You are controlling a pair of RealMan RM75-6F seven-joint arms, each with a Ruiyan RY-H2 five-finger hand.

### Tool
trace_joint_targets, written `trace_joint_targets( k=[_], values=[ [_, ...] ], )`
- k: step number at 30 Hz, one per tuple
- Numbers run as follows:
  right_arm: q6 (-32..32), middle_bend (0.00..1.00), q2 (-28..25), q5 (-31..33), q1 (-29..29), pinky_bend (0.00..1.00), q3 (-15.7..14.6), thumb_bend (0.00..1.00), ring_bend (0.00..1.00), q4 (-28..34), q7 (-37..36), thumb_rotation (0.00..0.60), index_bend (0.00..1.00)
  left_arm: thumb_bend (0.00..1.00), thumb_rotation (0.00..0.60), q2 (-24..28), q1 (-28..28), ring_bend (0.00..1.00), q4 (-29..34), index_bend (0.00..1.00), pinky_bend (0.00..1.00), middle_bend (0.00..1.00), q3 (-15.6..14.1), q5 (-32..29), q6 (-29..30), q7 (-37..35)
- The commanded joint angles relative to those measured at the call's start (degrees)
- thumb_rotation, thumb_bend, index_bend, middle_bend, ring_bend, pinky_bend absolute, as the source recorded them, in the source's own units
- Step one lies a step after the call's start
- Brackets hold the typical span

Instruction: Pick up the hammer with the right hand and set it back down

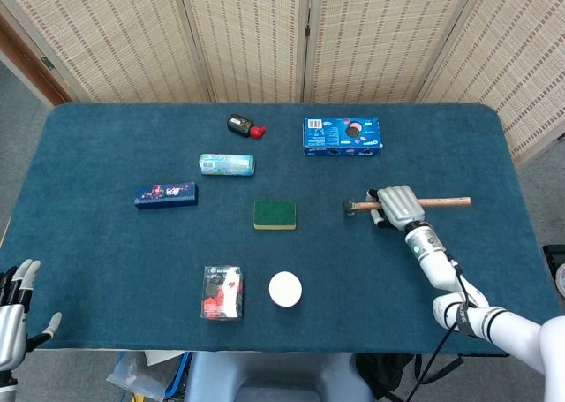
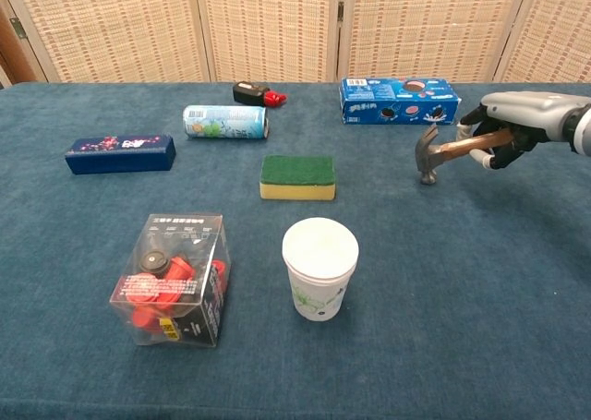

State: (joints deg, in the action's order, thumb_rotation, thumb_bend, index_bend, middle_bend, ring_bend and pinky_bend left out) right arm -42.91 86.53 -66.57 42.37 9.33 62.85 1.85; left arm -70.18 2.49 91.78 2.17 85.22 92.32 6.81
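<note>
Hammer [image 2: 441, 152] is gripped by the right robot hand [image 1: 397, 206] on the handle close behind the head, prob. so the heavy end stays controlled; its handle looks raised off the table [image 1: 106, 243], head still touching it, right of the sponge [image 1: 274, 214]. Set-down is judged not yet done. Left robot hand [image 1: 16, 307] is seen at the near table edge, fingers spread, nothing held.

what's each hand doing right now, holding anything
Left hand: open, fingers apart, holding nothing.
Right hand: closed around the hammer, gripping its handle near the head.
</note>
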Motion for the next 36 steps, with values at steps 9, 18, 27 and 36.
trace_joint_targets(
  k=[9, 18, 27, 36],
  values=[
    [-1.3, 0.73, -0.4, -2.3, -1.2, 0.60, 0.4, 0.76, 0.61, 0.0, -5.5, 0.600, 0.62, 0.26, 0.600, 0.2, 0.0, 0.00, 0.5, 0.00, 0.00, 0.00, 0.0, 0.1, 0.0, 0.7],
    [-1.5, 0.76, -0.3, -4.3, -1.4, 0.71, 0.7, 0.76, 0.67, -0.1, -10.5, 0.600, 0.63, 0.26, 0.600, 0.4, 0.0, 0.00, 1.1, 0.00, 0.00, 0.00, -0.1, 0.2, -0.1, 1.4],
    [-1.3, 0.79, 0.1, -5.8, -0.4, 0.75, 1.4, 0.76, 0.71, 3.4, -13.1, 0.600, 0.65, 0.26, 0.600, 0.6, 0.1, 0.00, 1.6, 0.00, 0.00, 0.00, -0.2, 0.3, 0.0, 1.7],
    [0.4, 0.79, 4.0, -3.2, 3.5, 0.75, 4.4, 0.76, 0.71, 4.7, -10.9, 0.600, 0.65, 0.26, 0.600, 0.8, 0.3, 0.00, 1.8, 0.00, 0.00, 0.00, -0.3, 0.6, 0.5, 1.7]
  ],
)
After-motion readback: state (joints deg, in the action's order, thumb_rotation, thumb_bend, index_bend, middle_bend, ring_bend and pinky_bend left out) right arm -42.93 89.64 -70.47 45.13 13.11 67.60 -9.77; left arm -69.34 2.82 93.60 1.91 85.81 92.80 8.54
